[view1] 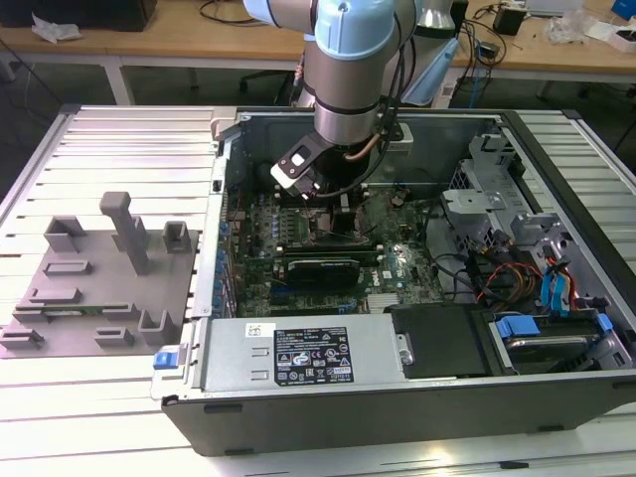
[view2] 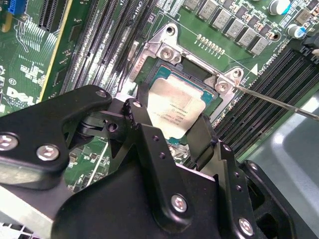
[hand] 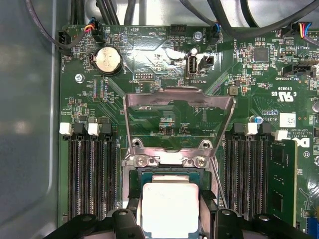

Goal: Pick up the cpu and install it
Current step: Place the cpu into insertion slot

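Silvery and square, the cpu (view2: 174, 112) lies between the jaws, which are clamped on two of its opposite edges. In both wrist views the black fingers (view2: 144, 137) press against its sides with no gap showing. The gripper (hand: 169, 215) holds the chip low over the open socket (view2: 194, 74), within the socket's metal frame (view2: 164, 50). I cannot tell whether it rests fully in the seat or hangs just above it. A narrow green edge of the chip shows around the metal top on the side beyond the fingertips.

Just past the fingertips the load plate (hand: 177, 94) stands tilted up on its hinge, leaving the socket uncovered. A thin lever (view2: 279, 102) runs out from the frame's corner beside one finger, close to that finger but apart from it. Memory slots (hand: 87, 174) flank the jaws on both sides, running parallel to the fingers. Farther beyond the plate, well apart from the jaws, a coin cell (hand: 108, 60) sits on the green board (hand: 164, 50).

In the exterior view the arm (view1: 348, 70) reaches down into the open case (view1: 397, 422), over the board's middle. The power supply (view1: 298, 358) lies along a case wall, well apart from the jaws. A grey tray (view1: 99, 288) with upright posts sits outside the case on the exterior view's left, farther still from them.
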Available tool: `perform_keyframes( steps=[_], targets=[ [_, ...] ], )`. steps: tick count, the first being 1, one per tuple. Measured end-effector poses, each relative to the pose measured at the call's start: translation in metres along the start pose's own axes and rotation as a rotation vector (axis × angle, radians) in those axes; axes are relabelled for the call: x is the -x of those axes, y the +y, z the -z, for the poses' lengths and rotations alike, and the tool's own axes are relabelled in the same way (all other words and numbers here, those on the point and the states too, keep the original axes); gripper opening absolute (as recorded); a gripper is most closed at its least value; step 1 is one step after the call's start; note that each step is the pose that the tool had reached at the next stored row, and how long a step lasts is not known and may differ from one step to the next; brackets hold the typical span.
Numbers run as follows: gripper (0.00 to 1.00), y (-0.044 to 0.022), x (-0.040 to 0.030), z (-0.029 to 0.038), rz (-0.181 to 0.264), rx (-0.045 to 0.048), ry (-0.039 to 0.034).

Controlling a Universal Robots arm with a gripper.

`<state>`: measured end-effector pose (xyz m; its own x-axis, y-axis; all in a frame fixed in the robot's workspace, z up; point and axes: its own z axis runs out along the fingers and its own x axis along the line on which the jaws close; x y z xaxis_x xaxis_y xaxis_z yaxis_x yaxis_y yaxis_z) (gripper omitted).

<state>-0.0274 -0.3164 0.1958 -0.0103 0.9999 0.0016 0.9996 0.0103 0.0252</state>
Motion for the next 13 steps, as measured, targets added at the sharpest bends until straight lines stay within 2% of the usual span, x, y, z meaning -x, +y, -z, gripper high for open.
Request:
perform_keyframes(
  steps=[3,4,8,13],
  targets=[
    [0.55,0.0001,-0.0003,-0.0005,0.0,0.0006,0.0017],
    [0.62,0.0001,-0.0002,-0.0005,0.0,0.0006,0.0009],
    [0.62,0.0,0.0,0.0005,0.0,0.0002,0.0003],
    [0.62,0.0003,-0.0001,0.0136,0.0,0.0,-0.0001]
  ],
)
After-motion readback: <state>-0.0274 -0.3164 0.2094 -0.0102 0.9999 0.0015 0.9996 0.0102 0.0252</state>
